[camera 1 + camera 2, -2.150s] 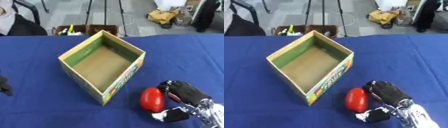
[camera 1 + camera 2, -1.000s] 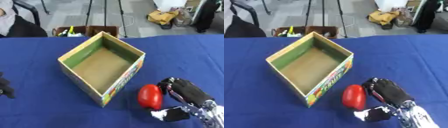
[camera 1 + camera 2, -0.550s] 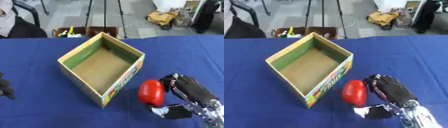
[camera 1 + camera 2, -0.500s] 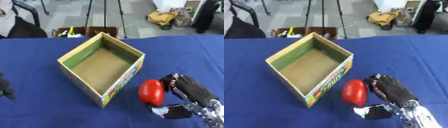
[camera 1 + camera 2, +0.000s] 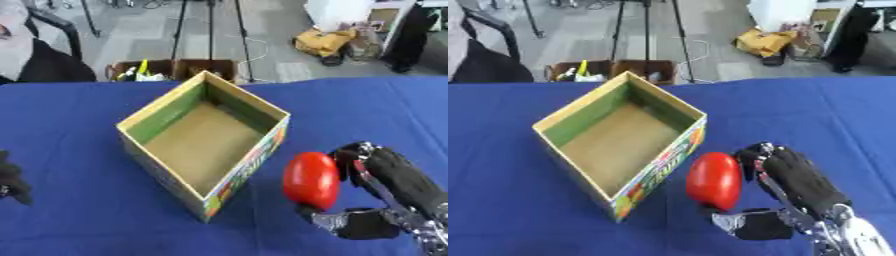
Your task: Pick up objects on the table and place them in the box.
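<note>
Now, in the left eye view, the right hand (image 5: 385,185) has its fingers and thumb curled around a red egg-shaped thing (image 5: 311,180) at 4 o'clock, just beside the open box (image 5: 203,142) on the blue tabletop (image 5: 79,200). At 9 o'clock sits the left hand (image 5: 10,180); I cannot tell its fingers. The right eye view shows the same, but not the left hand.
</note>
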`<state>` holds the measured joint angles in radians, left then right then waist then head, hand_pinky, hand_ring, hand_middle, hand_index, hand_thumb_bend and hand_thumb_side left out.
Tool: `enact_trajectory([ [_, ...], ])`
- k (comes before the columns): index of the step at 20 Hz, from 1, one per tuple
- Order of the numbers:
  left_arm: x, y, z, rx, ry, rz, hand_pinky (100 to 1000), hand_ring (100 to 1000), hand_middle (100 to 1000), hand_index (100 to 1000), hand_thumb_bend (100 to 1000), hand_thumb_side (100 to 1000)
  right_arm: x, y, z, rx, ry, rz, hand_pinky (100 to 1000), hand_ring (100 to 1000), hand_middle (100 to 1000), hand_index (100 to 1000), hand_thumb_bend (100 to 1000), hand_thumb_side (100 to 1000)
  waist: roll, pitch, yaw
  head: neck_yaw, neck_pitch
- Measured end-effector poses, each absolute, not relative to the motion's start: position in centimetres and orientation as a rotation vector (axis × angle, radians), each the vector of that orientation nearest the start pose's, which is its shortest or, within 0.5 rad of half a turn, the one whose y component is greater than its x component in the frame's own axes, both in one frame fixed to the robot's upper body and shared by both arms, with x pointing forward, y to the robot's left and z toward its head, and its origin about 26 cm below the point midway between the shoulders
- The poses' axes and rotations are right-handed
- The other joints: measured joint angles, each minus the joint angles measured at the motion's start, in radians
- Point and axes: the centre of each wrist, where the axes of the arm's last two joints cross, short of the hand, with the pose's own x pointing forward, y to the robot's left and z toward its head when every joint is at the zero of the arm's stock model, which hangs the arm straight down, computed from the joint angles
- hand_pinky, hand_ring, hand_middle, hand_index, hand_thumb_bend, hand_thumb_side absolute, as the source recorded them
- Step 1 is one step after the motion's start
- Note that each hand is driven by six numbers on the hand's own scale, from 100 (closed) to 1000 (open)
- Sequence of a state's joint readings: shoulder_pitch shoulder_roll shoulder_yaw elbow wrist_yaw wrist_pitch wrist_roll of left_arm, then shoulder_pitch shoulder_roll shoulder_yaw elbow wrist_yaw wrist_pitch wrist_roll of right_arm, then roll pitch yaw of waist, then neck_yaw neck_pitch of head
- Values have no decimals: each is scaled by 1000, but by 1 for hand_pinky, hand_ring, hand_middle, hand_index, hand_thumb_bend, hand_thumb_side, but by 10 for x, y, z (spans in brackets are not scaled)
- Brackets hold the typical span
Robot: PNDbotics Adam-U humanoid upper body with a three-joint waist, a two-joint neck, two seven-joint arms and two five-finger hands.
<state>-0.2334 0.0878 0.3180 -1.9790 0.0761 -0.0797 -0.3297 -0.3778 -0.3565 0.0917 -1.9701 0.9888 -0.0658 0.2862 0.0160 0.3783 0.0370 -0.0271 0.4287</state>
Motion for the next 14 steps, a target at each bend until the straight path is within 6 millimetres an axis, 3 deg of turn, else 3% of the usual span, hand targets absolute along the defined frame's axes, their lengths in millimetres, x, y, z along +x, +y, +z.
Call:
enact_trajectory([
  [14,288,312,166,35,-2273,-220,425,509,548,752,100,949,304,-277,229,-1134,-2033,1318,100,340,386,416,226,683,-19,-13,34,35,16],
])
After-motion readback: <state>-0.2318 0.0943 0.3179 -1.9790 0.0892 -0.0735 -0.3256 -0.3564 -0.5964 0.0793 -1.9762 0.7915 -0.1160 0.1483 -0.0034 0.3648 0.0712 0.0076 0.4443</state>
